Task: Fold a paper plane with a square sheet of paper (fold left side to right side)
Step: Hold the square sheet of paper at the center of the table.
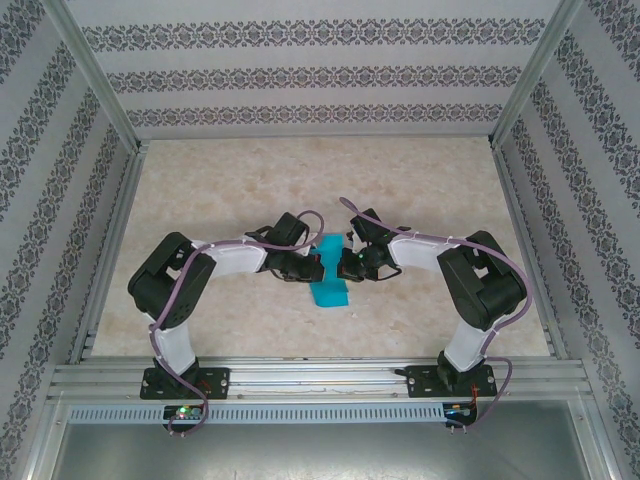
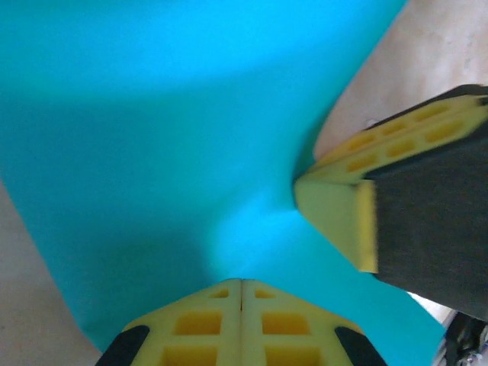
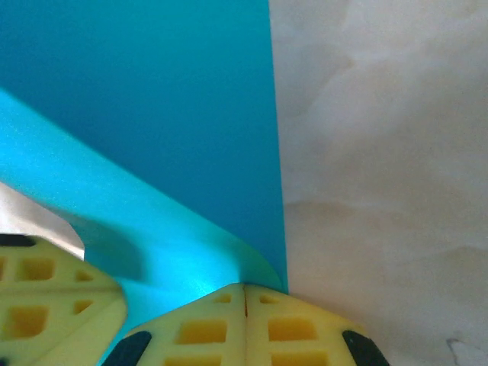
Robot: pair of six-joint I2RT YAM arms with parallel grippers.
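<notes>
The teal-blue square sheet of paper (image 1: 329, 290) lies mid-table as a narrow folded strip between my two grippers. In the left wrist view the sheet of paper (image 2: 168, 137) covers most of the frame and bulges up into my left gripper (image 2: 242, 282), whose tips are shut together on it. My right gripper's fingers (image 2: 335, 210) touch the paper just to the right. In the right wrist view a lighter flap of the paper (image 3: 114, 221) curls up off the darker layer into my right gripper (image 3: 244, 288), which is shut on it. Both grippers meet over the strip, left gripper (image 1: 303, 268) and right gripper (image 1: 345, 266).
The marbled beige table (image 1: 230, 190) stretches around the paper. Patterned walls with metal rails (image 1: 110, 250) enclose it left, right and back. An aluminium rail (image 1: 320, 378) carrying the arm bases runs along the near edge.
</notes>
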